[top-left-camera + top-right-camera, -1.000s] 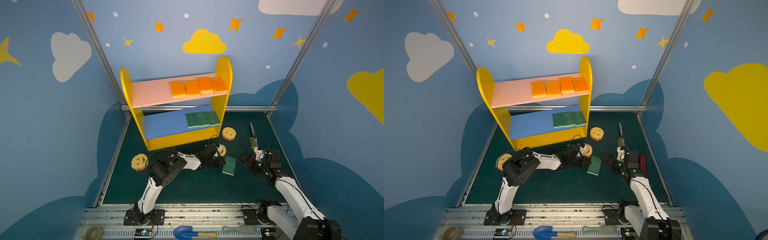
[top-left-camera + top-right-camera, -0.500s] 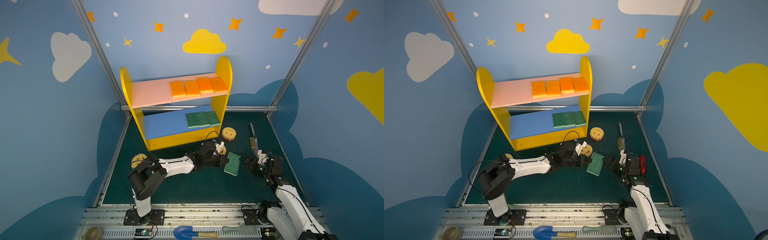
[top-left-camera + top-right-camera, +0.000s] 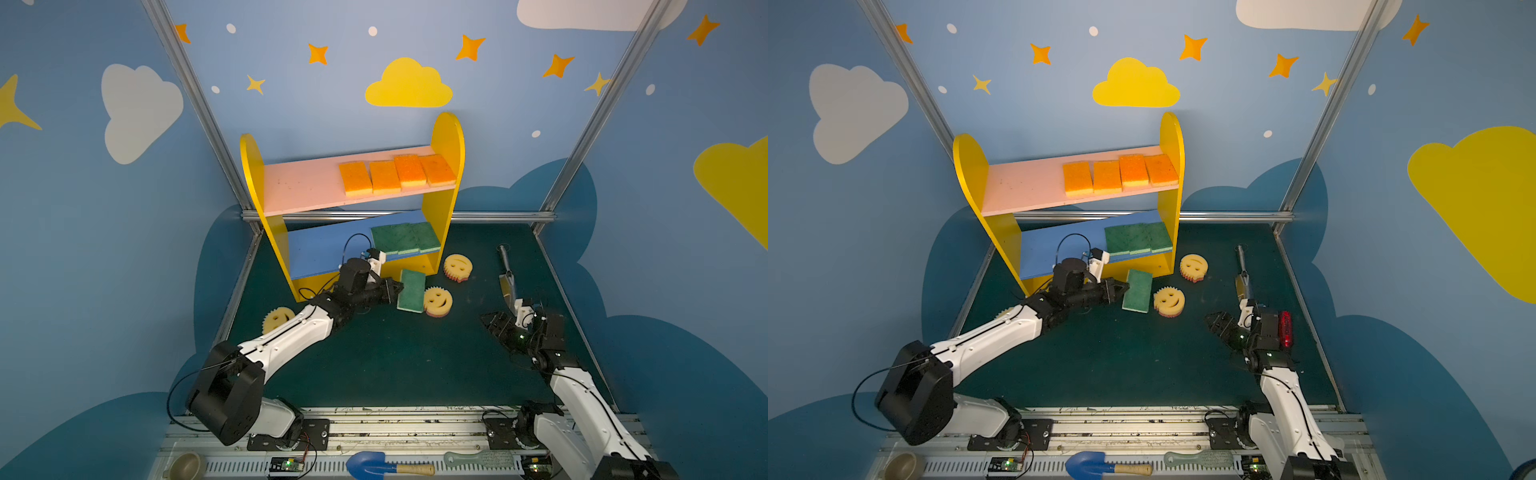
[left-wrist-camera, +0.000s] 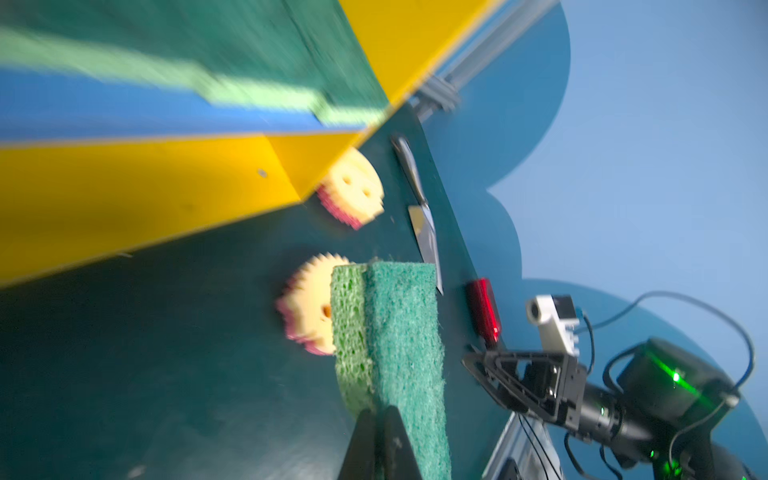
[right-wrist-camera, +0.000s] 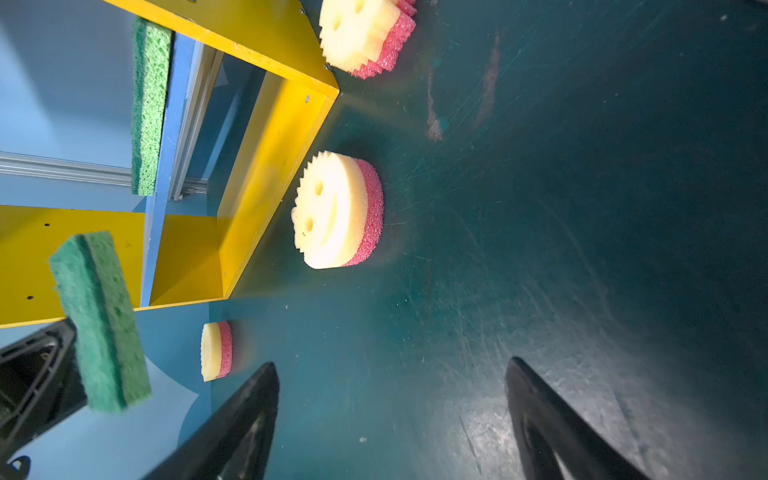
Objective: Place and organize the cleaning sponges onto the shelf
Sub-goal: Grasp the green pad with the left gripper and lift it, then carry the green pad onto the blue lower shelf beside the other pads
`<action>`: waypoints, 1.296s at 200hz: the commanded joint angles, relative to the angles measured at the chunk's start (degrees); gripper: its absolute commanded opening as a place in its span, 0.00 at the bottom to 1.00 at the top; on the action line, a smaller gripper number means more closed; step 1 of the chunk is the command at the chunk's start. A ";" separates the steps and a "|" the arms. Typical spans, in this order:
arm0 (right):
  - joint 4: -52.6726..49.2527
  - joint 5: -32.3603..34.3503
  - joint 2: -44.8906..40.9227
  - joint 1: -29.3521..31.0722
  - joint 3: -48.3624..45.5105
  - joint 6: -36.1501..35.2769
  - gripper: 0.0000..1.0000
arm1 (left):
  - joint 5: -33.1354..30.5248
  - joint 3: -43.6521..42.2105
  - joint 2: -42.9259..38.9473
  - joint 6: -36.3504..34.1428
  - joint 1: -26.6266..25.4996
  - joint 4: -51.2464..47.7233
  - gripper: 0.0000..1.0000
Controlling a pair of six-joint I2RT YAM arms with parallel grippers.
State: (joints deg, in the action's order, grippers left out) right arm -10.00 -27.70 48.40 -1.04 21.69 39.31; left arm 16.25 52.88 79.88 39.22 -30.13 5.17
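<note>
Since the earlier frame the left arm has carried its load left and toward the shelf (image 3: 253, 174), while the right arm has barely moved at the bench's (image 3: 395, 365) right side. One smiley sponge (image 3: 277, 319) lies beside the left forearm. The left claw (image 3: 397, 291) is clamped on a green sponge (image 3: 411, 291), held clear of the bench just before the shelf's yellow base. Its long axis runs toward the shelf, crosswise to the claw. The blue board (image 3: 328, 253) lies above and beyond it, bare on the left, with a green row (image 3: 405, 237) at its right end. The free spot looks to be just left of that row, and the board's front edge must likely be cleared first. Two round sponges (image 3: 437, 301) lie right of the load. The right claw (image 5: 390, 363) hovers low, jaws wide apart, empty.
</note>
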 commanded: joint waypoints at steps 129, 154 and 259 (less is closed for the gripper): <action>4.03 -2.70 2.02 -0.24 -0.89 2.41 0.84 | 12.34 12.30 8.40 4.21 24.11 -2.17 0.07; 4.05 -2.90 2.79 -0.10 -0.58 2.61 0.84 | 13.19 17.09 14.06 3.75 25.01 -3.51 0.07; 5.35 -5.23 7.33 -0.04 1.09 3.44 0.84 | 15.52 31.20 26.85 -0.81 29.08 -10.34 0.05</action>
State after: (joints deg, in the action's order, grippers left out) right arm -5.98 -31.35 54.68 -1.04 21.21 42.44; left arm 29.89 82.08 105.41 40.42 -1.54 -3.36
